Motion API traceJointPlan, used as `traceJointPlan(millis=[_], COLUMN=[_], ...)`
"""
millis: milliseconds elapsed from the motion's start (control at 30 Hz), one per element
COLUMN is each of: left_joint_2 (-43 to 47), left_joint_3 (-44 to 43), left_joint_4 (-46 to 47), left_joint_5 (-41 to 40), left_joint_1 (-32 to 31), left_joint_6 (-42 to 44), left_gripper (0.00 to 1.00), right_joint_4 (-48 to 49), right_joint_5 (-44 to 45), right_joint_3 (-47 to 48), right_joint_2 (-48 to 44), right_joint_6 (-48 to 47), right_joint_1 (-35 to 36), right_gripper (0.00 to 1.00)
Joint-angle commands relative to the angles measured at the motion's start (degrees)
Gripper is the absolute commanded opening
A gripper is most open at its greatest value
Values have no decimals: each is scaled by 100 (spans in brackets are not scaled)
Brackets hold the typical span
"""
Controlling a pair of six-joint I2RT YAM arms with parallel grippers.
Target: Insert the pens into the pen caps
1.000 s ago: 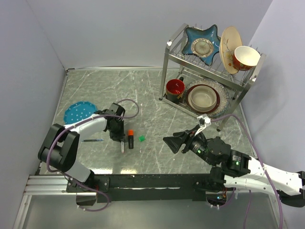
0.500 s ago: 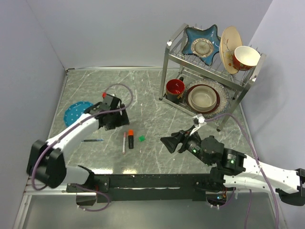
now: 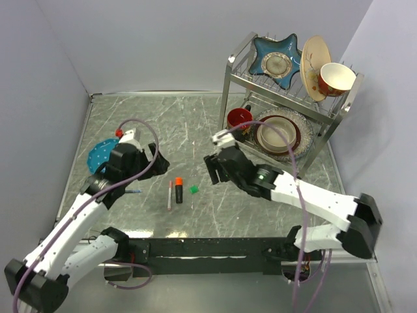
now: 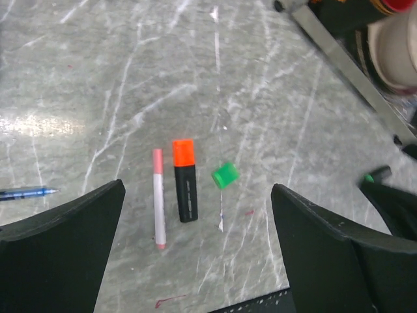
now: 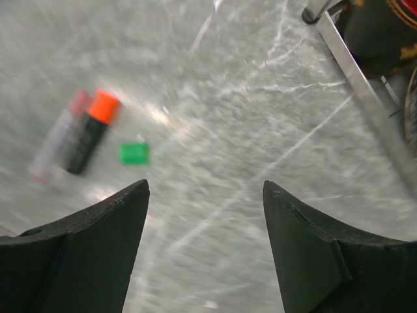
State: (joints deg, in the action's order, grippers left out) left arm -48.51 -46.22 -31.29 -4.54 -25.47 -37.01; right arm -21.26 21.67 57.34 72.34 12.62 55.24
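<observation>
Nearest you, three of the task's things lie together on the surface (image 3: 195,130), between your two arms. There is the thin white pen (image 4: 158,207) and, just beside it, the stubby black marker (image 4: 186,195) with its orange cap (image 4: 183,151) seated on the far end. A little to the right is the green cap (image 4: 225,176), loose and alone. The white pen's far end looks pink, so I judge it capped too. The blue pen (image 4: 26,193) lies apart to the left, crosswise. A green-tipped marker shows farther to the right, so that loose cap has a likely partner in view.

Just beyond them, your left claw (image 3: 151,163) hangs above the surface, spread wide and grasping nothing. Its camera frames the whole group, a good vantage for choosing. Your right claw (image 5: 205,189) is released as well, empty and tilted down toward the green cap, likely lined up for it. Its view is blurred.

Farther off sit the blue plate (image 3: 101,155) and the dish rack (image 3: 287,98), outside this job.
</observation>
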Motion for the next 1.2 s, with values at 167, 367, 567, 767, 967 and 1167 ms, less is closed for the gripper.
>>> traceJointPlan(millis=[167,367,567,767,967,1167], left_joint_2=[1756,1784,1573,1660,2020,2284], left_joint_3=[658,579,447,508,517,535], left_joint_4=[905,799,668,747,747,729], left_joint_5=[858,823,813,964,656,507], left_joint_1=[-80,-458,-485,-485,-485,-485], left_joint_6=[467,529,599,581,573,555], left_gripper=[99,100,99,99,99,99], right_joint_4=[-1873,-1856,-1970,-2049,-2216,-2199], right_joint_5=[-638,-1472,-1376,-1437,-1587,-1464], right_joint_3=[236,-1056,-1603,-1665,-1533,-1454], right_joint_2=[414,-106,-18,-106,254,588], right_joint_6=[-3825,-4891,-5216,-5604,-5674,-5849], right_joint_1=[-804,-1410,-2069,-2553,-2878,-3063], right_gripper=[76,69,63,55,55,55])
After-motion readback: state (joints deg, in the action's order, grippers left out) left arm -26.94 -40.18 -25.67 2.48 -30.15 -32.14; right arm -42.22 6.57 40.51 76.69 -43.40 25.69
